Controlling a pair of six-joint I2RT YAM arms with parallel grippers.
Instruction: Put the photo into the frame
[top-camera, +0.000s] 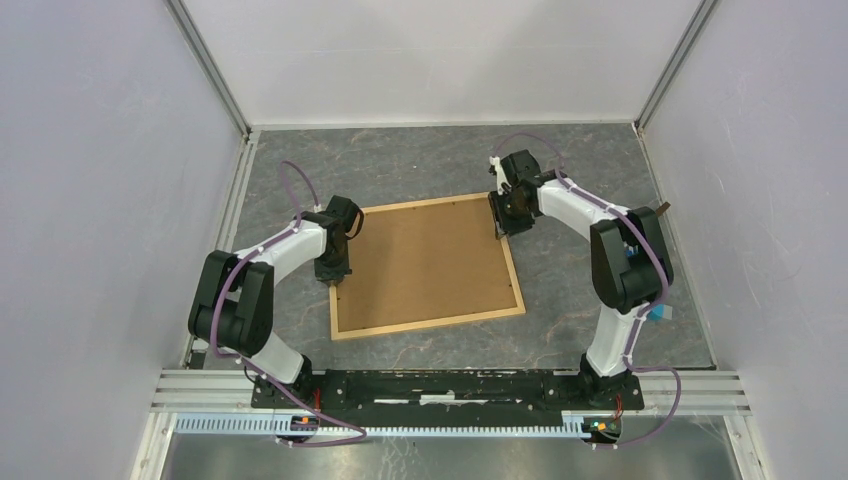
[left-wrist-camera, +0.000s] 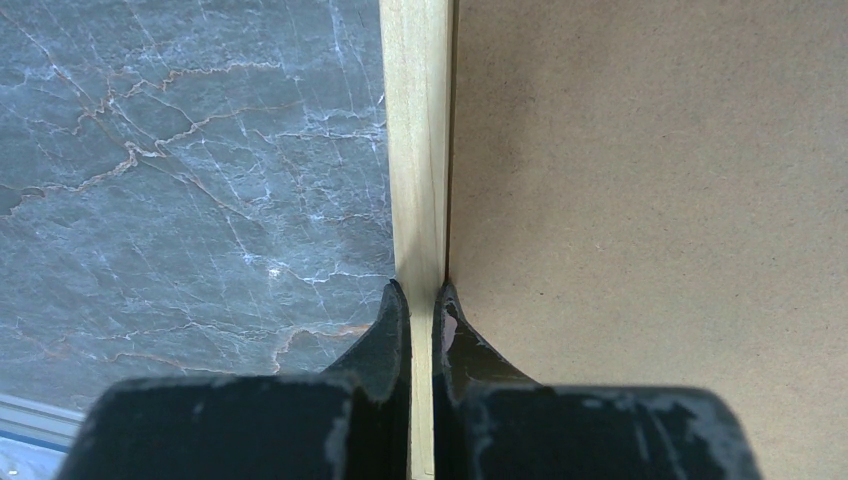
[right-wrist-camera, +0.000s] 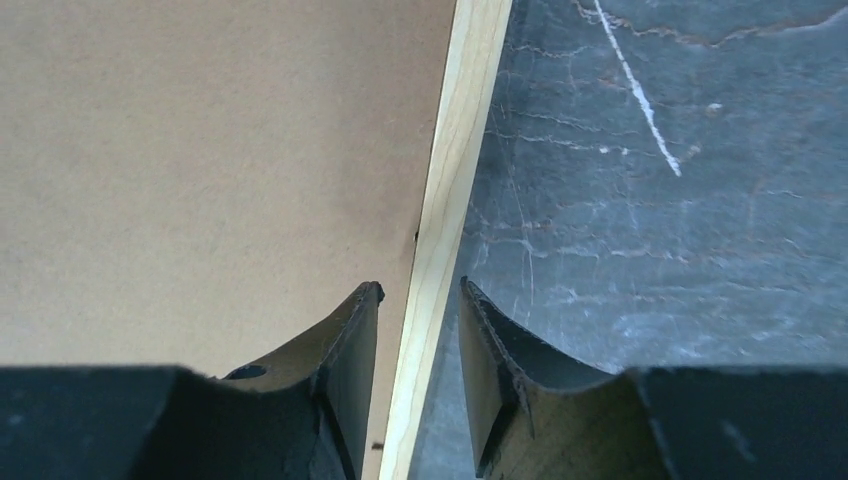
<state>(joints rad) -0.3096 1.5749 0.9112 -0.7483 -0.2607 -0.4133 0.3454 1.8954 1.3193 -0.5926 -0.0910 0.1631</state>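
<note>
The light wood frame lies flat on the table with a plain brown backing board filling it. The sunflower photo is hidden. My left gripper is at the frame's left rail. In the left wrist view the left gripper is shut on that rail, one finger on each side. My right gripper is at the right rail near the far corner. In the right wrist view the right gripper is open and straddles the rail with a gap on both sides.
The frame rests on a grey marbled tabletop boxed in by white walls at the left, right and back. A metal rail carrying the arm bases runs along the near edge. The backing board also shows in both wrist views.
</note>
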